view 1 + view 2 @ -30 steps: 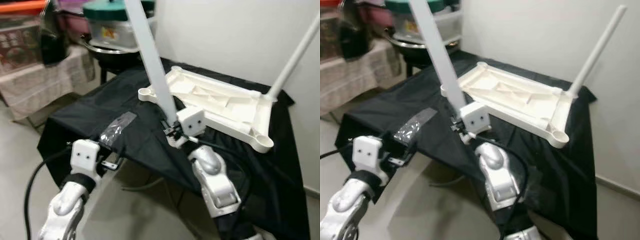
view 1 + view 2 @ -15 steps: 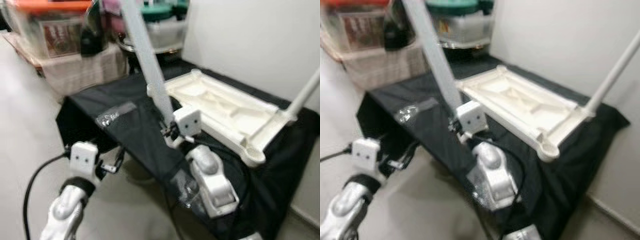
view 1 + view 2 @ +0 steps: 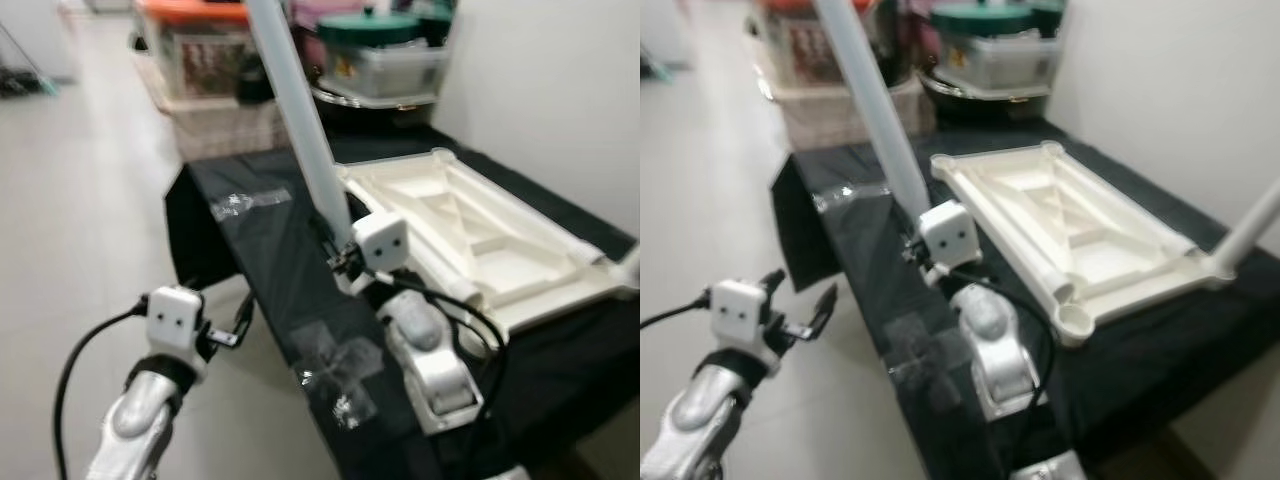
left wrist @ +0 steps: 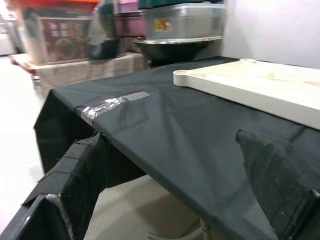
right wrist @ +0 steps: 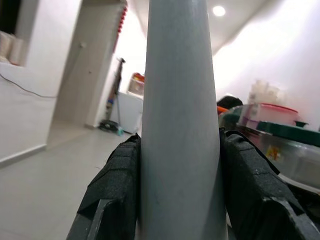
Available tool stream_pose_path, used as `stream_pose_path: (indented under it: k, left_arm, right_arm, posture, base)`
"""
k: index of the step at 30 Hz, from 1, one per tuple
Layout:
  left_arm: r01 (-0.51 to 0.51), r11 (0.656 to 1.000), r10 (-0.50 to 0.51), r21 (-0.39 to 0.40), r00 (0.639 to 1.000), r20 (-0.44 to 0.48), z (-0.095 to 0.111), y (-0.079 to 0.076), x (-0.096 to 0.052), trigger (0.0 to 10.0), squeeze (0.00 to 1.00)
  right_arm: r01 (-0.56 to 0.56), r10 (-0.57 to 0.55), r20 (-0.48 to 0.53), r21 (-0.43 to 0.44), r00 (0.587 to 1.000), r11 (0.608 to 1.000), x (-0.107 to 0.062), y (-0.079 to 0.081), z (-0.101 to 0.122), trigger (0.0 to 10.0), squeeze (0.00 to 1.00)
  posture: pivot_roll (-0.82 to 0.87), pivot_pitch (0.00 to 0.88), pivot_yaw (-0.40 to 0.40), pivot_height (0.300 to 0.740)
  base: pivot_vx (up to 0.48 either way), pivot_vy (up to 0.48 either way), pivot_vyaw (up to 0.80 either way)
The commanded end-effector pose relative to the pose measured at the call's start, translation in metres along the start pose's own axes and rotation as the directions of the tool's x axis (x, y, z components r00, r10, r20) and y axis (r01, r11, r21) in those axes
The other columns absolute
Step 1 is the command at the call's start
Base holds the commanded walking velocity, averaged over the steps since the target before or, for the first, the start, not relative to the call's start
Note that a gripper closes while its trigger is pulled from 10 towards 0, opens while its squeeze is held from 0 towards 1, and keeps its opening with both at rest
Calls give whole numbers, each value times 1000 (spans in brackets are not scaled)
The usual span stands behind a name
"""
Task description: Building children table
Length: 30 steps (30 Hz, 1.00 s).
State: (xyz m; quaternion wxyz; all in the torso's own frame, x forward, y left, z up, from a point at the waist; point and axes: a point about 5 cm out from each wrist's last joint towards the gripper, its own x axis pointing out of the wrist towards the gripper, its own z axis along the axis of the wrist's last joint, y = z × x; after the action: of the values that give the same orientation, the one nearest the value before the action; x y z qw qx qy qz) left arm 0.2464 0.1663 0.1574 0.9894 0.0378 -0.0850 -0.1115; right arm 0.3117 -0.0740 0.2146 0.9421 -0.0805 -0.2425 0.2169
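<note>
The right gripper (image 5: 177, 190) pinches a long pale table leg (image 3: 296, 110) near its lower end, so the leg slants up and away over the black cloth (image 3: 270, 250). The upturned white tabletop (image 3: 1080, 235) lies to the right, one leg (image 3: 1255, 225) already standing at its near-right corner. Held so low, the leg could swing or slip and miss its socket. The left gripper (image 3: 225, 325) hangs spread and empty by the table's near edge.
</note>
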Motion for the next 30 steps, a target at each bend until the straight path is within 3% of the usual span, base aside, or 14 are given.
stream_pose_path:
  k: [1,6,26,30]
  left_arm:
    - [17,1000,-17,-8,1000,-2,-1,-5,1,10000,0]
    - [17,1000,-17,-7,1000,0,0,-5,1,10000,0]
    - [15,1000,-15,-9,1000,10,2,-5,3,10000,0]
    - [-3,1000,3,-24,1000,18,2,-4,4,10000,0]
  right_arm:
    - [25,-25,7,-7,1000,1000,-2,-7,1,0,0]
    - [31,-31,10,-2,999,1000,-2,-8,1,0,0]
    - [72,-73,33,46,997,996,2,-14,6,0,0]
    - [48,-50,28,51,998,998,1,-12,5,0,0]
  posture:
    - [59,0,-83,740]
    - [59,0,-84,740]
    - [57,0,-84,740]
    - [56,0,-83,740]
  base:
    - [0,-480,800]
    - [0,-480,771]
    - [0,-480,0]
    - [0,-150,0]
